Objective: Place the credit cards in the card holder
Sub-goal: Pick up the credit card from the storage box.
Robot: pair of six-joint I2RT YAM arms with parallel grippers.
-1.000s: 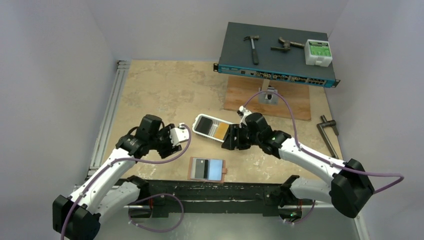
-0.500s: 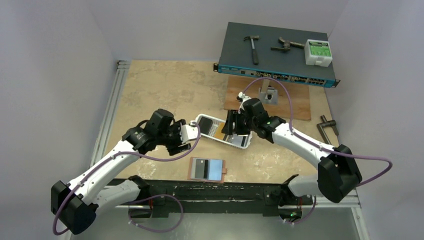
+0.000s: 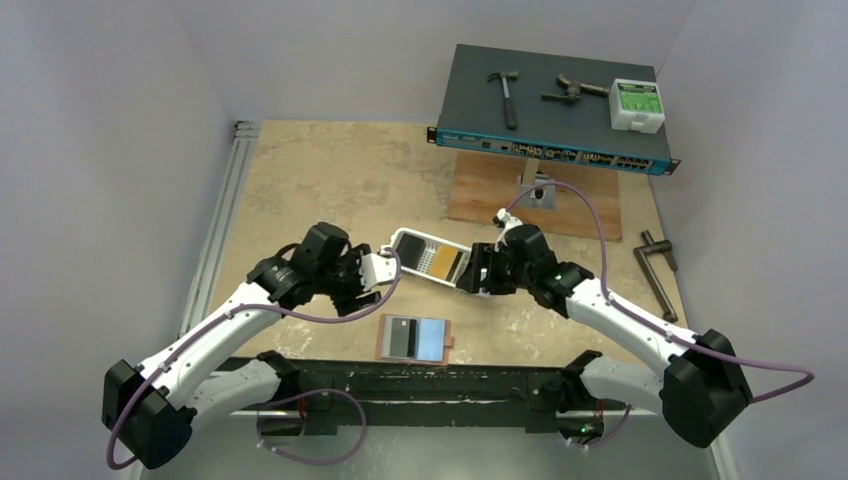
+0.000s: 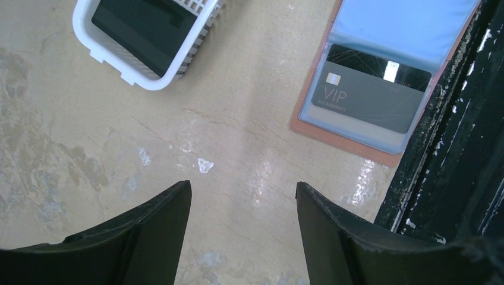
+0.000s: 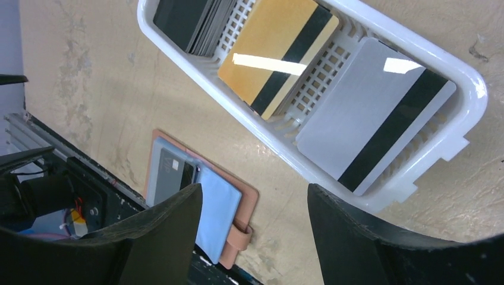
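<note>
Left gripper (image 4: 243, 191) and right gripper (image 5: 255, 195) are hovering released at the white tray (image 5: 472, 89).
The left gripper is hanging off the tray's left end and the right gripper over its right end, both with jaws spread and holding nothing. The credit cards (image 5: 276, 53), black, orange-yellow and grey, are lying inside the tray. The card holder (image 3: 415, 340) is lying open on the surface on the tray's near side, carrying one black VIP card (image 4: 371, 95).

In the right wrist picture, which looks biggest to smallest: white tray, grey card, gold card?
1. White tray, clearly largest.
2-3. Grey card and gold card: grey looks slightly bigger, but it may just sit nearer the camera, so no sure order.
</note>
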